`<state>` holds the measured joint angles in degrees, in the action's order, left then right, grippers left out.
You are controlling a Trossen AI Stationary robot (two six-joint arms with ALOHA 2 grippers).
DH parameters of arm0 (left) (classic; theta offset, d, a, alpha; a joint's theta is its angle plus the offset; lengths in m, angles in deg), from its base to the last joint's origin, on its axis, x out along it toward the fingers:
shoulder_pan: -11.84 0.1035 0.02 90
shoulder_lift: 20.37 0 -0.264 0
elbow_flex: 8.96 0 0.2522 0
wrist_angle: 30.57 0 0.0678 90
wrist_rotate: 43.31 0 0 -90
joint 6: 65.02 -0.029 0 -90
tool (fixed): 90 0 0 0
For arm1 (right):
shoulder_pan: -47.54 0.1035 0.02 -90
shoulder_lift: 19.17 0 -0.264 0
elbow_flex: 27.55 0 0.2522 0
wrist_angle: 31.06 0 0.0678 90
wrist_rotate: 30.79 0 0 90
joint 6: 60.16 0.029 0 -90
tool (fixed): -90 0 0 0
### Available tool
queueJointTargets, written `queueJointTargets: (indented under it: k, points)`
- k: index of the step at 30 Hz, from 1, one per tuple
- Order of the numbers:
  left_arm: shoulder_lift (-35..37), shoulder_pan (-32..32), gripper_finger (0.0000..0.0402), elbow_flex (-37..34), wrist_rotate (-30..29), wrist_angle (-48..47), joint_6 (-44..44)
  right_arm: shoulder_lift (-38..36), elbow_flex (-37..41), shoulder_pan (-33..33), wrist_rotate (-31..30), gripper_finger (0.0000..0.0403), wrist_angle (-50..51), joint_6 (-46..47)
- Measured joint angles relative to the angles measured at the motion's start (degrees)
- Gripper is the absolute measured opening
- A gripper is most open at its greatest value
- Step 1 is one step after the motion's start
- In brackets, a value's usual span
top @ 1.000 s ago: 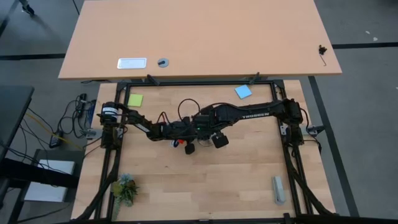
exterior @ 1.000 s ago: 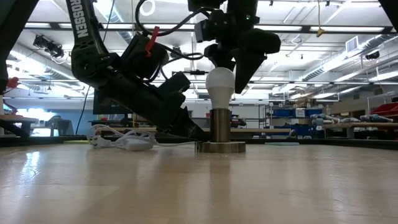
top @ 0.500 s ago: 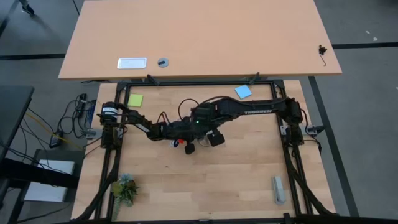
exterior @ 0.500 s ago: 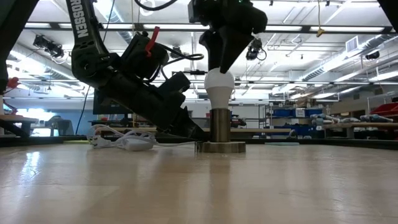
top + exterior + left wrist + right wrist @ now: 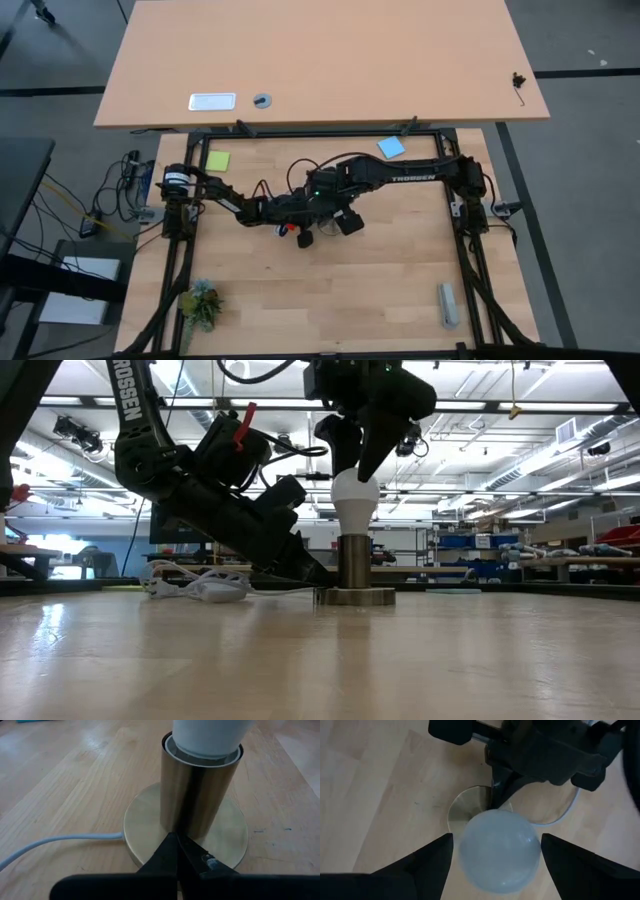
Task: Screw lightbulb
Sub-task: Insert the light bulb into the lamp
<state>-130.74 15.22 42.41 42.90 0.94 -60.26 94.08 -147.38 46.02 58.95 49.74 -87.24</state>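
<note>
Your lightbulb (image 5: 355,497) sits upright in the brass socket (image 5: 353,563), neck down inside the cylinder, white dome on top. The socket stands on its round brass base (image 5: 145,825), near the middle of the wooden table (image 5: 390,290).

Right gripper (image 5: 497,851) hangs directly above the socket, pointing down. Its fingers (image 5: 422,862) stand apart, one on each side of the bulb's dome. From the right wrist view you see a gap between each finger and the glass; in the low view the tips reach the upper part of the dome, and you cannot tell whether either one touches.

Left gripper (image 5: 177,851) lies low against the socket, fingers closed together, tips pressed on the base plate right at the foot of the cylinder. Its arm slants down to the socket from the side.

A white cable (image 5: 55,845) runs away from the base, and in the low view it lies looped on the table beside the socket.
</note>
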Motion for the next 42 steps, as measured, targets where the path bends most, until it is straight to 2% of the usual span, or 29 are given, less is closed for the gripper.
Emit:
queueJointTargets:
  k: [11, 15, 18, 21, 24, 27, 33, 38, 42]
  points:
    - [0.0, 0.0, 0.0, 0.0, 0.13, 0.0, 0.0, 0.0, 2.89, -0.31, -0.35, 0.0309, -2.03, 0.02]
    - [0.0, 0.0, 0.0, 0.0, 0.11, 0.0, 0.0, 0.0, 2.89, -0.45, -0.41, 0.0298, -2.01, 3.57]
    - [0.0, 0.0, 0.0, 0.0, 0.07, -0.1, 0.0, 0.0, 2.89, -0.55, -1.62, 0.0286, -2.07, 12.25]
    - [0.0, 0.0, 0.0, -0.01, 0.05, -0.11, 0.0, 0.0, 2.91, -0.8, -2.74, 0.0283, -2.06, 26.49]
    - [0.0, 0.0, 0.0, 0.0, 0.02, -0.12, 0.0, 0.0, 2.91, -1.41, -1.25, 0.0288, -2.12, 41.98]
    - [0.0, 0.0, 0.0, 0.0, 0.03, -0.13, 0.0, 0.0, 2.98, -1.48, -0.26, 0.0296, -2.81, 47.04]
    - [0.0, -0.04, 0.0, 0.0, 0.08, -0.07, 0.0, -0.02, 3.05, -1.25, 0.35, 0.0323, -3.62, 37.59]
    - [0.0, -0.02, 0.0, 0.0, 0.04, -0.07, 0.0, -0.42, -0.08, -0.9, 0.29, 0.0339, -1.09, 22.52]
    - [0.0, -0.02, 0.0, 0.0, 0.04, -0.09, 0.0, -0.42, -2.49, -0.1, 0.09, 0.0344, -0.78, 14.62]
